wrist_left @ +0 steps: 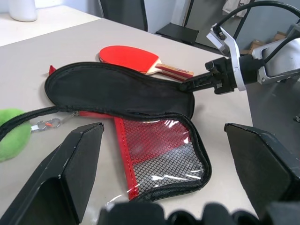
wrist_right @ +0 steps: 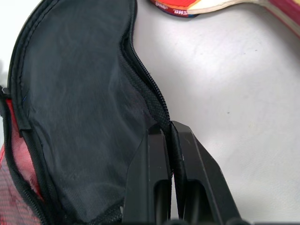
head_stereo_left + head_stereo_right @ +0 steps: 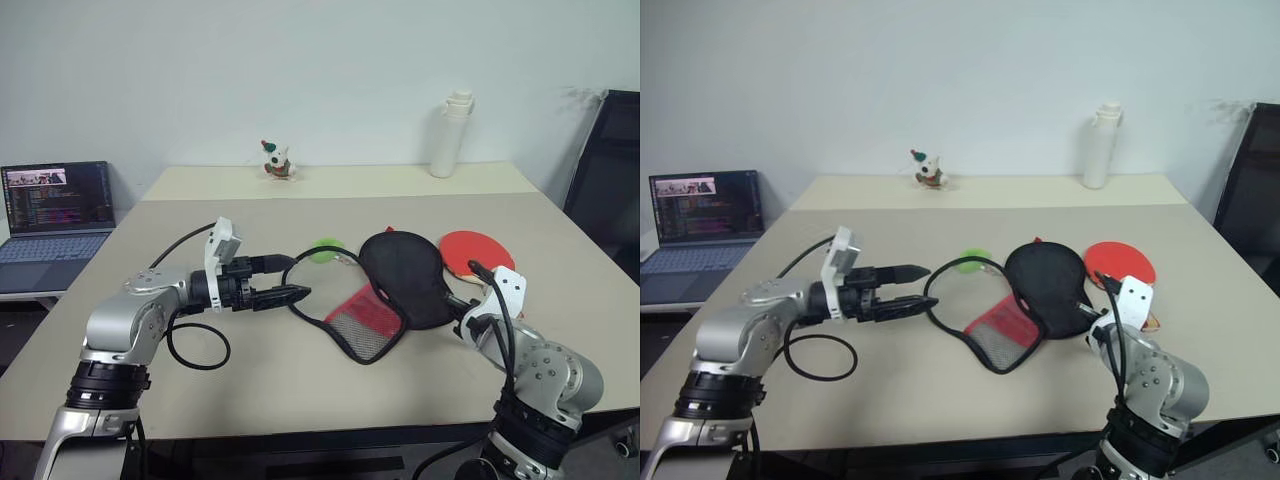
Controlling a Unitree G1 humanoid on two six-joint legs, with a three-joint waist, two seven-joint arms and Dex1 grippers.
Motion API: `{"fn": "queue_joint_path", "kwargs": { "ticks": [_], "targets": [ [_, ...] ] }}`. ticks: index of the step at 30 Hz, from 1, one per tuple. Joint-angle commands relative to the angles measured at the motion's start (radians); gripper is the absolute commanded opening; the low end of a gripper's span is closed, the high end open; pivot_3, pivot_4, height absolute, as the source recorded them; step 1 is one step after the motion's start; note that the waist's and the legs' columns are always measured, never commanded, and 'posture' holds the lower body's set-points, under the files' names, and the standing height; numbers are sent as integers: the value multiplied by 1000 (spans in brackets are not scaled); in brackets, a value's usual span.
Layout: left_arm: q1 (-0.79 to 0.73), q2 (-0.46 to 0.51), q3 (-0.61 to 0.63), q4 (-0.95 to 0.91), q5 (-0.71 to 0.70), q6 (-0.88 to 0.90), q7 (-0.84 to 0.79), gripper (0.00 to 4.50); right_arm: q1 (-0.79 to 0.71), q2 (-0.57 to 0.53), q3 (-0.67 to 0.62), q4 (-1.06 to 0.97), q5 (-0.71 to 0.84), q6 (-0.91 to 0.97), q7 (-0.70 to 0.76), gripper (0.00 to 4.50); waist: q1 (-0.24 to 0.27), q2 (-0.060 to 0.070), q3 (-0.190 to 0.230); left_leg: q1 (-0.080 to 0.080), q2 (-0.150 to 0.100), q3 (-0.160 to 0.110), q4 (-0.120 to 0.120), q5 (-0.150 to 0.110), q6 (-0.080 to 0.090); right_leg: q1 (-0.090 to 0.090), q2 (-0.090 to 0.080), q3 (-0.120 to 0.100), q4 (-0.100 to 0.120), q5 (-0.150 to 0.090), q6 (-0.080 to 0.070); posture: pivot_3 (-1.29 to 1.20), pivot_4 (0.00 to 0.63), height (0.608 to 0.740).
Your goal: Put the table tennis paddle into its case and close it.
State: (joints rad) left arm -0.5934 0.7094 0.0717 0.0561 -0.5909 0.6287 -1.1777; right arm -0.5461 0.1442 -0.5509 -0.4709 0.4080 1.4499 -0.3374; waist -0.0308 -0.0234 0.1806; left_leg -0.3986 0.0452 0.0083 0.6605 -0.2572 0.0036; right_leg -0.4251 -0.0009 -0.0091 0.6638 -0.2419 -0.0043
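My right gripper (image 2: 169,140) is clamped on the zip edge of the case (image 3: 405,275), at its narrow end, and I judge that grip is there to pin the black flap so the mouth stays open. My left gripper (image 3: 285,281) hangs with its fingers spread wide and nothing between them, just beside the case's open loop of zip, likely ready to take the other edge. The case lies unzipped, black flap folded over, with its red side and mesh pocket spread toward me. The paddle (image 3: 476,252) is not in yet: it rests flat just beyond the case, red face up, pale striped handle toward my right gripper. A green ball (image 3: 325,249) sits against the case's far edge
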Motion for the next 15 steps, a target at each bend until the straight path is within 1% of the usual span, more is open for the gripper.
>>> {"fn": "queue_joint_path", "kwargs": {
  "ticks": [1,5,9,12,15],
  "targets": [
    [-27,38,31,-1,-12,3,-22,4500,-35,163,8,3,19,-8,-8,45,-1,0,0,0,0,0,0,0,0,0,0,0,0,0,0,0,150,740],
    [-23,50,34,9,-8,-3,-23,4500,-28,170,35,10,32,1,-1,45,-1,0,0,0,0,0,-1,0,0,0,0,0,0,0,0,0,150,740],
    [-10,48,38,1,-12,-4,-15,4500,-6,113,79,12,37,5,29,45,-1,0,0,0,0,0,0,0,0,0,0,0,0,0,0,0,150,740],
    [3,42,43,-7,-16,-4,-4,4500,11,78,100,-11,40,9,55,691,-1,0,0,0,0,0,-1,0,0,0,0,0,0,0,0,0,150,740],
    [28,38,55,-25,-23,3,12,4500,27,26,160,-46,58,18,113,1660,-1,0,0,0,0,0,-1,0,0,0,0,0,-1,0,0,0,150,740]
  ]
}}
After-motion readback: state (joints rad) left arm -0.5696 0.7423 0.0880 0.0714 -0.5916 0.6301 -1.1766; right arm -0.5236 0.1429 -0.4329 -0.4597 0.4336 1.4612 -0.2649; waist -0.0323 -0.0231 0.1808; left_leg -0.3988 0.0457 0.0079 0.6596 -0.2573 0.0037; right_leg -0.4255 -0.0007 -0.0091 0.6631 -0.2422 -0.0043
